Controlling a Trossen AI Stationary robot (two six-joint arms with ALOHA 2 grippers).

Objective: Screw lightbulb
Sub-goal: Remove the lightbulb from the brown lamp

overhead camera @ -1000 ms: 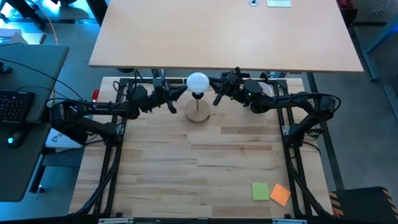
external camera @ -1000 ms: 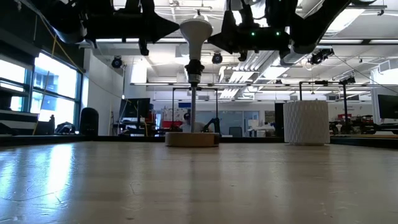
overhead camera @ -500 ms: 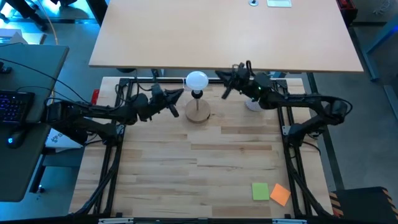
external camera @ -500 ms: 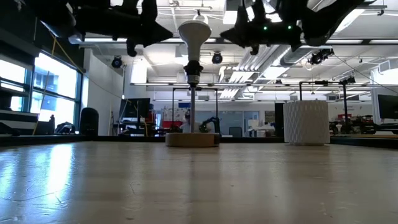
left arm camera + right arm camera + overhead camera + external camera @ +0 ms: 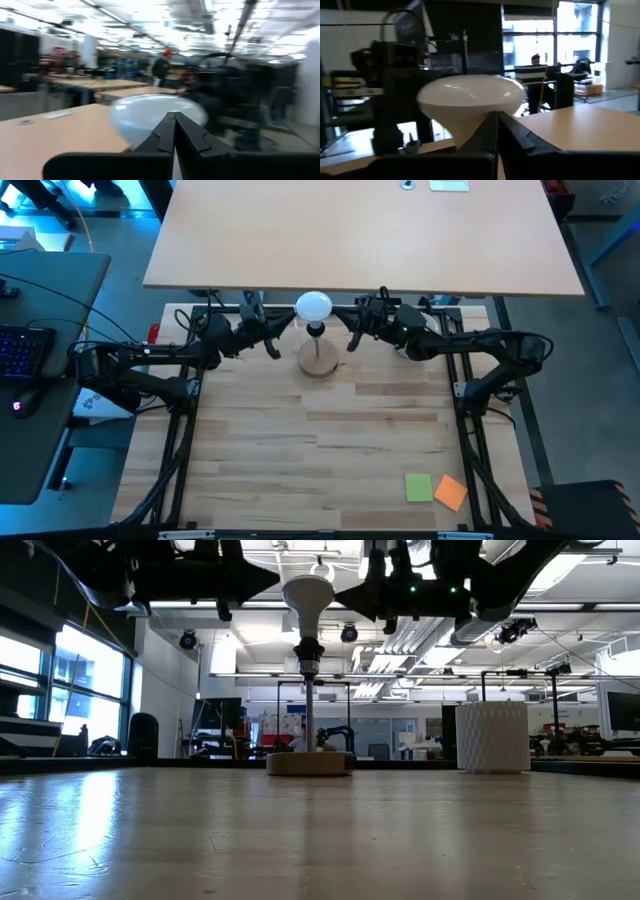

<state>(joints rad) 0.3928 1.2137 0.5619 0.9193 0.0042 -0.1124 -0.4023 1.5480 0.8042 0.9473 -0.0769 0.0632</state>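
Observation:
The white frosted lightbulb (image 5: 314,307) stands upright with its grey screw base (image 5: 309,648) in the black socket post of the round wooden stand (image 5: 318,361) at the table's far middle. My left gripper (image 5: 285,328) hovers just left of the globe, at globe height, and is shut and empty. Its wrist view shows the shut tips (image 5: 175,116) in front of the globe (image 5: 150,112). My right gripper (image 5: 352,332) hovers just right of the globe, also shut and empty (image 5: 497,115). Each gripper's tips touch the bulb (image 5: 308,595).
A white ribbed cup (image 5: 492,737) stands at the far right, partly under my right arm (image 5: 407,346). A green sticky note (image 5: 418,487) and an orange one (image 5: 451,492) lie near the front right. A light wooden desk (image 5: 360,235) lies beyond the table's far edge.
My right gripper first drew back from the bulb toward the far right. It has now come back close beside the globe. The bulb has stayed upright on the stand.

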